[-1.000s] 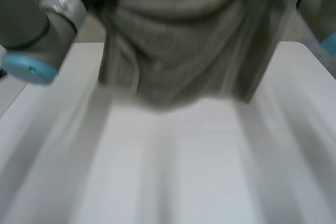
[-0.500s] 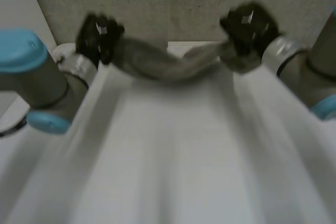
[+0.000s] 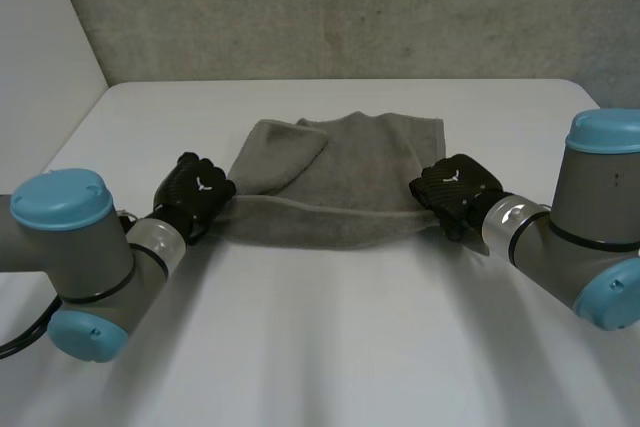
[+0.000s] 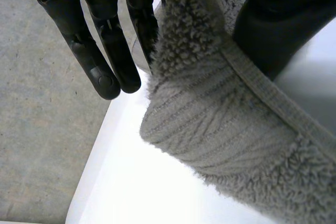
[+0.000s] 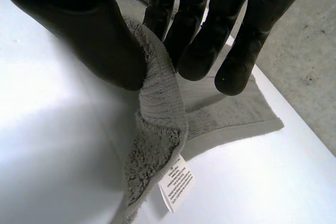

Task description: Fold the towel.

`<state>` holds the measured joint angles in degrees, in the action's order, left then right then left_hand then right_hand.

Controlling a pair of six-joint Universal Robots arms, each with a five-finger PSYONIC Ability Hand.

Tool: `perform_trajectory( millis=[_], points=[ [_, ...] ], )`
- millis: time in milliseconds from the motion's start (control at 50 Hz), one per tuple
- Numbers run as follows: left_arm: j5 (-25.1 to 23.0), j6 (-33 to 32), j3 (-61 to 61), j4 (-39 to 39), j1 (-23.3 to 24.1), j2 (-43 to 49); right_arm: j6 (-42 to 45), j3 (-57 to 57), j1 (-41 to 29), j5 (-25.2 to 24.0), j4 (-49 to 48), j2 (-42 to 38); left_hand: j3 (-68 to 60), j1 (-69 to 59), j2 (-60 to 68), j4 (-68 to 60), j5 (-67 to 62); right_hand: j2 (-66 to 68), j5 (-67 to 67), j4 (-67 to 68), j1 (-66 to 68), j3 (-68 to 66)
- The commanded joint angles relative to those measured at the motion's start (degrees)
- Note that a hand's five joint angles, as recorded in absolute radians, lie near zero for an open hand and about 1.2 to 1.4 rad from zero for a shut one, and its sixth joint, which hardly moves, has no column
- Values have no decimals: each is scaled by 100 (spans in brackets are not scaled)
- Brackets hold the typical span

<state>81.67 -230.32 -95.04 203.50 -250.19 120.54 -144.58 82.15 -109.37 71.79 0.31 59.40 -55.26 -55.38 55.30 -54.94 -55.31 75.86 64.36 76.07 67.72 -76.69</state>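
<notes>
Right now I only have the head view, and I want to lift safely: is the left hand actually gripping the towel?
Observer: Yes. Its wrist view shows the left hand pinching the towel by its hemmed edge, between thumb and one finger.
Operator: And the right?
Observer: The right hand pinches a corner between thumb and fingers.
Operator: Anything loose there?
Observer: A white label sticks out of that corner, just past the thumb.

On either side of the towel (image 3: 340, 187), the left arm (image 3: 80, 252) and right arm (image 3: 590, 212) are thick grey tubes with round light-blue caps and a shiny silver wrist ring, each ending in a black hand, the left hand (image 3: 195, 190) and right hand (image 3: 455, 187), with a small white mark on its back.
</notes>
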Motion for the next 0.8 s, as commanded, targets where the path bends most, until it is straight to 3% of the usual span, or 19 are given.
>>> perform_trajectory(
  millis=[20,520,560,600,740,800],
  points=[
    [51,39,-50,5,-3,-22,-9,214,21,-16,-40,2,1224,1236,-1228,1192,2229,414,564,393,1228,-331],
    [95,110,-498,14,-311,-523,-659,434,39,432,-259,415,1174,1186,-1178,1142,2179,414,564,393,1228,-331],
    [104,110,-524,5,-337,-532,-668,451,39,432,-259,441,753,765,-757,721,1758,414,564,393,1228,-331],
    [95,110,-559,-30,-355,-540,-668,460,39,441,-251,450,-2456,-2444,2452,-2488,-1451,414,564,393,1228,-331],
    [95,110,-577,-47,-311,-857,-651,372,47,485,-198,678,-2474,-2462,2470,-2506,-1469,414,564,393,1228,-331],
    [95,110,-568,-39,-285,-1349,-624,302,74,467,-180,1188,-2474,-2462,2470,-2506,-1469,414,564,393,1228,-331]
  ],
)
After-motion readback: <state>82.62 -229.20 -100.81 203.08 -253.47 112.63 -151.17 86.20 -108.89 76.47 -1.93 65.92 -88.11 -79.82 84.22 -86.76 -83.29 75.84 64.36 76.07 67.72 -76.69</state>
